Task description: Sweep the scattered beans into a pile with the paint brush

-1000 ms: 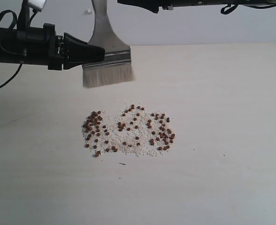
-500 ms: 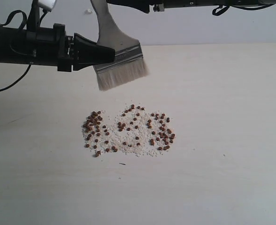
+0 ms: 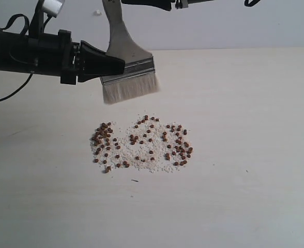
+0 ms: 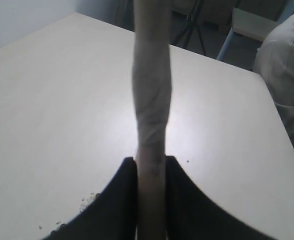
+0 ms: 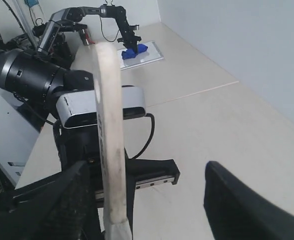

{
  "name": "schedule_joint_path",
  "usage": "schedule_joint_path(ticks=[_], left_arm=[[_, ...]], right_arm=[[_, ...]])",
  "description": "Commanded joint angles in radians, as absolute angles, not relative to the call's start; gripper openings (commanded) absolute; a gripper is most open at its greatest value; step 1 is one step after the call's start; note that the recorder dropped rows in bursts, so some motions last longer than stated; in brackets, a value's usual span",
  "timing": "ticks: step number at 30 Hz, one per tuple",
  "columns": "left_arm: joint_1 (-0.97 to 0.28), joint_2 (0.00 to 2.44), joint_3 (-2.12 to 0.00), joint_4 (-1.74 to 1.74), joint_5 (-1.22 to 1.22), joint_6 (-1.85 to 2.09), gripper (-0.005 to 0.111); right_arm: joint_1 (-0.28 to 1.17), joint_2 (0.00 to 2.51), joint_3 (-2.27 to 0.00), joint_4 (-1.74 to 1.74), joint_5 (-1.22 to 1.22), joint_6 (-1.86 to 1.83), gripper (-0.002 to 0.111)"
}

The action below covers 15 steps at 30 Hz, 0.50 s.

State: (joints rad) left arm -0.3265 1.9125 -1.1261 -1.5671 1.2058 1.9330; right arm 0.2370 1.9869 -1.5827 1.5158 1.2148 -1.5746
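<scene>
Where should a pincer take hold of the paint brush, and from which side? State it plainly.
Grip the paint brush on its flat faces where the handle widens just above the ferrule, coming in level from the left of the exterior view, as the left pincer does. The brush hangs bristles down, clear of the beans. The broad faces there should resist twisting.

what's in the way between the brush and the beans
Nothing visible. The brush, clamped in the left claw, is held over the table, behind the beans in the exterior view. Only bare tabletop lies between the bristles and the nearest beans.
</scene>
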Motion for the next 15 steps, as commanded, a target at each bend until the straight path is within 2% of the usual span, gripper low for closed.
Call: schedule_joint_path(ticks=[1, 9, 15], left_arm=[[-0.327, 1.911, -1.128, -1.590, 1.221, 1.928, 0.000], [-0.342, 1.911, -1.128, -1.585, 1.221, 1.936, 0.000], [-0.346, 1.911, -1.128, -1.589, 1.221, 1.934, 0.000]], right_arm=[[0.243, 1.980, -1.590, 1.513, 1.221, -1.538, 0.061], [0.303, 1.980, -1.590, 1.508, 1.221, -1.545, 0.061], [0.303, 1.980, -1.590, 1.508, 1.221, -1.540, 0.046]])
